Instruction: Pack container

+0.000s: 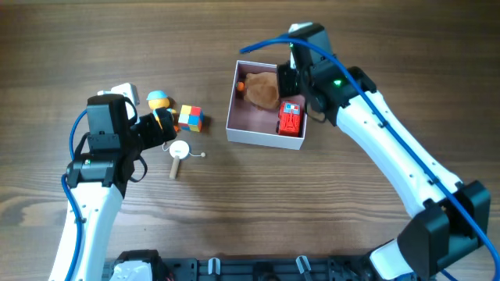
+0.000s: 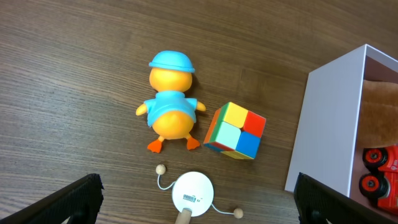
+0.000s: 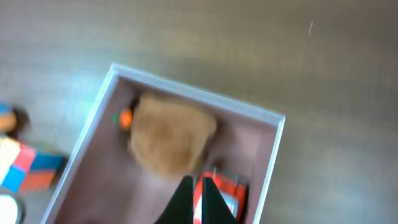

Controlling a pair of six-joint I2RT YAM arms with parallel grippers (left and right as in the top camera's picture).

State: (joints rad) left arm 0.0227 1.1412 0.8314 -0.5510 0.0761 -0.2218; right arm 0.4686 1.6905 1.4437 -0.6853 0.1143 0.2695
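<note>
the container (image 1: 260, 136) is sitting on the wooden table (image 1: 312, 203), right of centre, with its open side up. inside it a brown lumpy toy (image 1: 263, 90) is lying toward the far wall with a small orange piece (image 1: 241, 85) at its left edge. a red car (image 1: 291, 119) is lying in the near right corner. the right gripper (image 3: 198, 202) is hanging over the car, its fingers pinched almost together with only a sliver between them and nothing in them. the left gripper (image 2: 196, 183) is hovering to the left of the container, spread wide and holding nothing. ahead of it a duck (image 2: 169, 106) in a blue cap is lying on the table. a coloured cube (image 2: 236, 130) is sitting just beside the duck, and a small white drum (image 2: 194, 198) on a stick is lying nearer the gripper.
</note>
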